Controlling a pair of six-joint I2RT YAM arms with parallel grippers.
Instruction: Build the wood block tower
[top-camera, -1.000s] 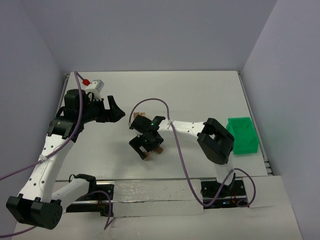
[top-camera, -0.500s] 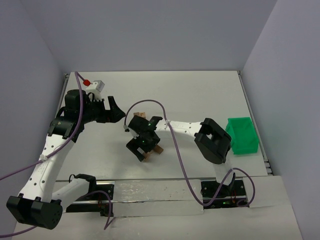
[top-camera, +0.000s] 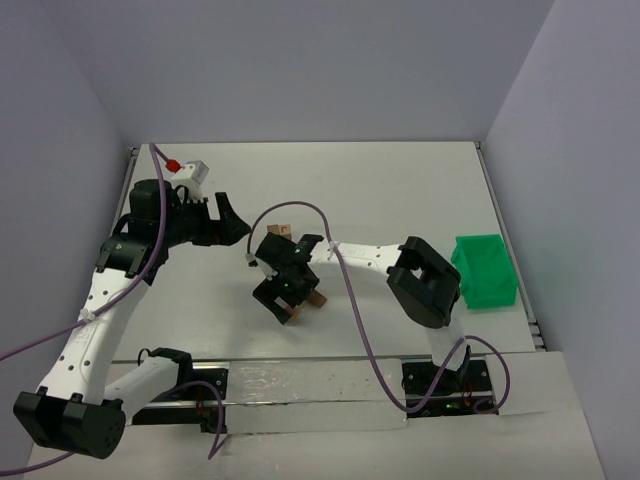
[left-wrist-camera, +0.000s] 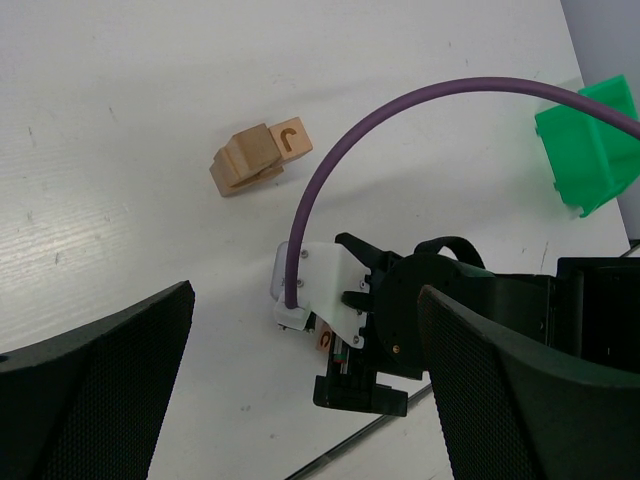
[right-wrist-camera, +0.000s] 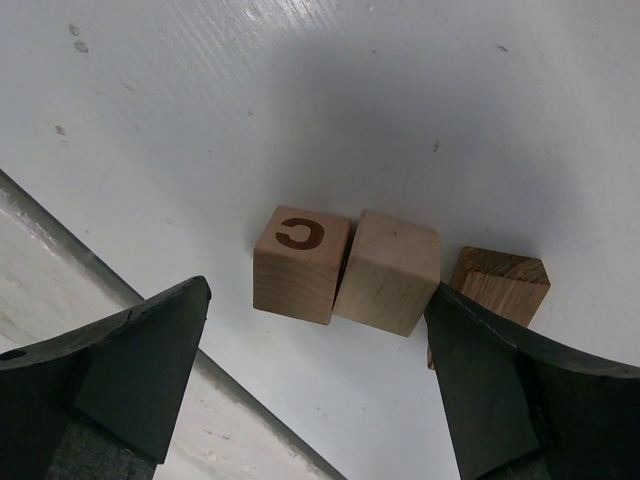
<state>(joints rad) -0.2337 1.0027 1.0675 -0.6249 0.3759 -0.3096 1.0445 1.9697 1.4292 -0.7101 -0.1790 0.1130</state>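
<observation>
Three small wooden blocks lie in a row on the white table in the right wrist view: one marked C (right-wrist-camera: 300, 263), a plain one (right-wrist-camera: 388, 270) touching it, and a darker one (right-wrist-camera: 497, 285) partly behind my right finger. My right gripper (right-wrist-camera: 320, 292) is open above them, its fingers either side of the first two; from the top it is over the blocks (top-camera: 285, 300), one block edge (top-camera: 317, 299) showing. Three more blocks (left-wrist-camera: 258, 155) sit together farther back (top-camera: 283, 231). My left gripper (top-camera: 235, 225) is open and empty, held above the table.
A green plastic bin (top-camera: 485, 270) stands at the right edge of the table, also in the left wrist view (left-wrist-camera: 590, 145). The table's front edge and rail (right-wrist-camera: 120, 290) run just beside the row of blocks. A purple cable (left-wrist-camera: 400, 110) arcs over the right arm.
My right gripper has shifted slightly left and toward the near edge over the row of blocks. The left arm has not moved.
</observation>
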